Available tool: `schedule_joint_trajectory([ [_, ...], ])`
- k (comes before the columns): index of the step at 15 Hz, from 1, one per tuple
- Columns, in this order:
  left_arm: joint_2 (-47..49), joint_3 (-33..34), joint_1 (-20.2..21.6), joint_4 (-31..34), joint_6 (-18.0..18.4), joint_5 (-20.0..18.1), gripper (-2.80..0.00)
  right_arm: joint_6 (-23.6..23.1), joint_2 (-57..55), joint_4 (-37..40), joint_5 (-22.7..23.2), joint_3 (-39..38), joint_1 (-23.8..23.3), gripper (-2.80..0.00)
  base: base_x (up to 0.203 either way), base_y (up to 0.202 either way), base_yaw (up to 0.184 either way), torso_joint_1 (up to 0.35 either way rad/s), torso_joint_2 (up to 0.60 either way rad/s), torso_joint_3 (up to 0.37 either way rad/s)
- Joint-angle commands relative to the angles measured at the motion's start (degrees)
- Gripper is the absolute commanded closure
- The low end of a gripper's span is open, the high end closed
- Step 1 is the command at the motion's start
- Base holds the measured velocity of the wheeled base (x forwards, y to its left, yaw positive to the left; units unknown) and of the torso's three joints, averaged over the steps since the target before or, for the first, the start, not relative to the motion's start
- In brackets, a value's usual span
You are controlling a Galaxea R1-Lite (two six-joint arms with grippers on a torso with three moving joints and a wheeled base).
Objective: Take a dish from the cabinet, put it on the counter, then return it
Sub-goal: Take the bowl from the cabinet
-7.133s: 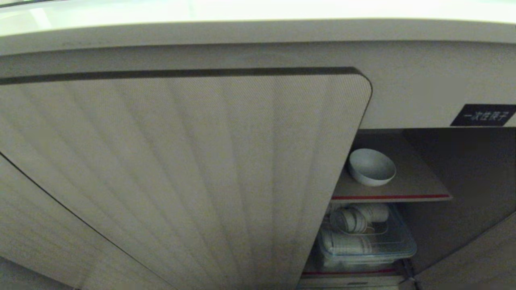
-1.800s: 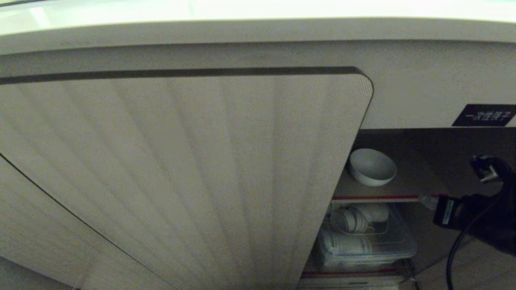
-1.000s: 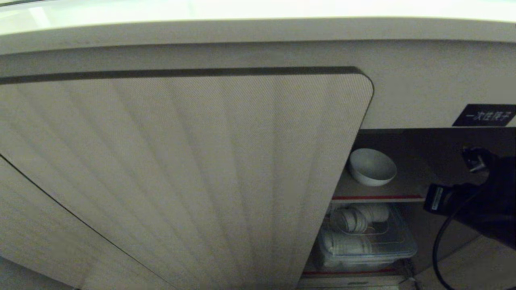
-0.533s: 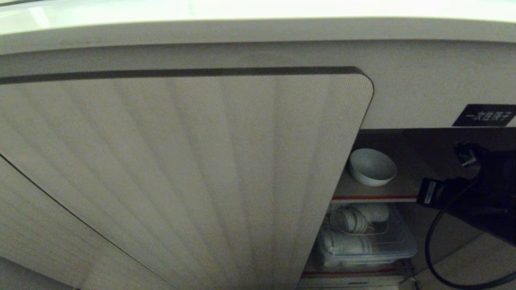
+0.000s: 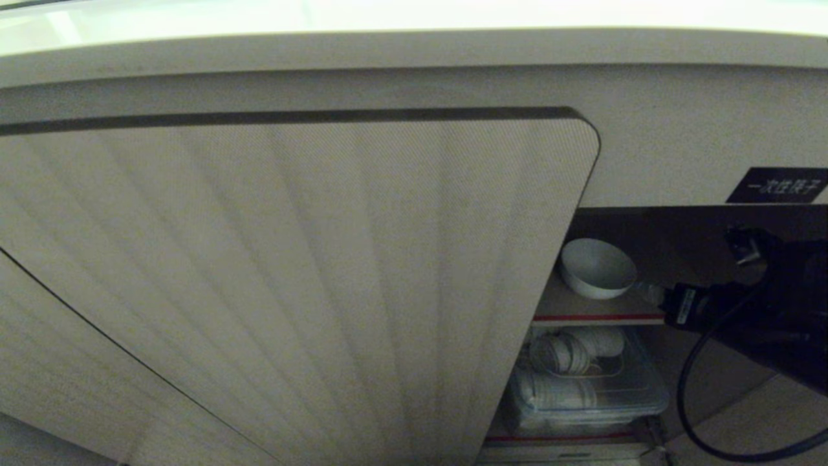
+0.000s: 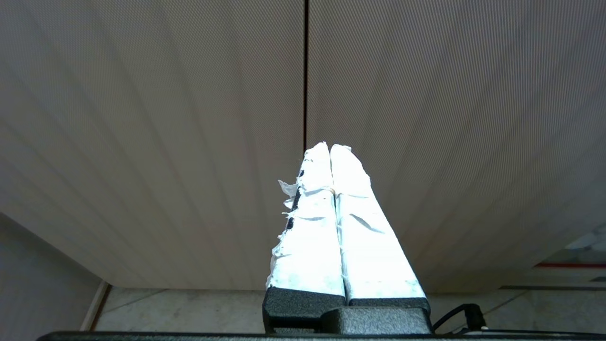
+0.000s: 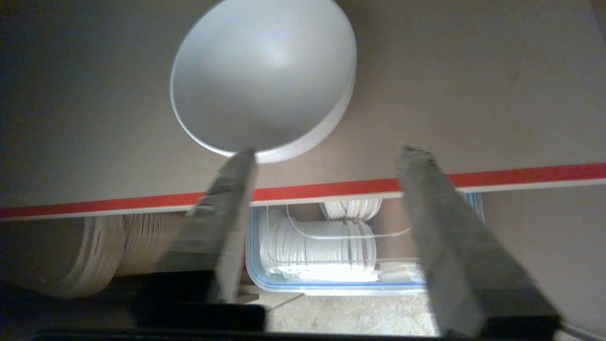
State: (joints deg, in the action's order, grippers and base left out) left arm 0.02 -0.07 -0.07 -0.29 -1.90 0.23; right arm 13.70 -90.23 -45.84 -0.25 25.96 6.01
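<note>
Right gripper (image 7: pixel 326 156): fingers spread wide, nothing between them. In the right wrist view one fingertip (image 7: pixel 241 158) sits at the near rim of the dish (image 7: pixel 262 78); whether it touches cannot be told. The other finger stands clear of the dish, over bare shelf. In the head view the right gripper (image 5: pixel 653 294) enters from 3 o'clock, its tip just beside the dish (image 5: pixel 596 268).

Dish: white bowl, upright, empty, on the red-edged shelf (image 7: pixel 497 118) inside the cabinet (image 5: pixel 647 162), near the shelf's front edge.

Below the shelf: a clear plastic tub (image 5: pixel 650 395) with a blue rim, at 6 o'clock from the dish. It holds rolls of stacked white ribbed cups or lids lying on their sides; exact item not distinguishable. A further stack of pale ribbed discs (image 7: pixel 104 251) lies beside the tub, outside it.

Ribbed cabinet door (image 5: pixel 291 278) fills the head view from 9 o'clock to centre. Black label (image 5: pixel 776 185) at 2 o'clock from the dish.

Left gripper (image 6: pixel 330 149): fingers pressed together, empty, pointing at the seam between two ribbed doors.
</note>
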Motion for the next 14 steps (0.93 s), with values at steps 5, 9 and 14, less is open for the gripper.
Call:
schedule_joint_trajectory([
  [5, -0.02, -0.01, -0.01, -0.06, -0.03, 0.03, 0.0, -3.15, 0.5, -1.54, -0.1, -0.65, -0.03, -2.8, 0.0, 0.0, 0.0, 0.0, 0.0, 0.0],
  [9, -0.02, 0.02, -0.01, -0.02, -0.03, 0.03, 0.0, -4.04, 0.32, -3.03, -0.1, -1.18, -0.01, -2.8, 0.0, 0.0, 0.0, 0.0, 0.0, 0.0],
  [14, -0.02, -0.01, -0.01, 0.0, -0.03, 0.03, 0.0, -3.99, 0.19, -2.94, -0.1, -1.26, -0.02, -2.8, 0.0, 0.0, 0.0, 0.0, 0.0, 0.0],
])
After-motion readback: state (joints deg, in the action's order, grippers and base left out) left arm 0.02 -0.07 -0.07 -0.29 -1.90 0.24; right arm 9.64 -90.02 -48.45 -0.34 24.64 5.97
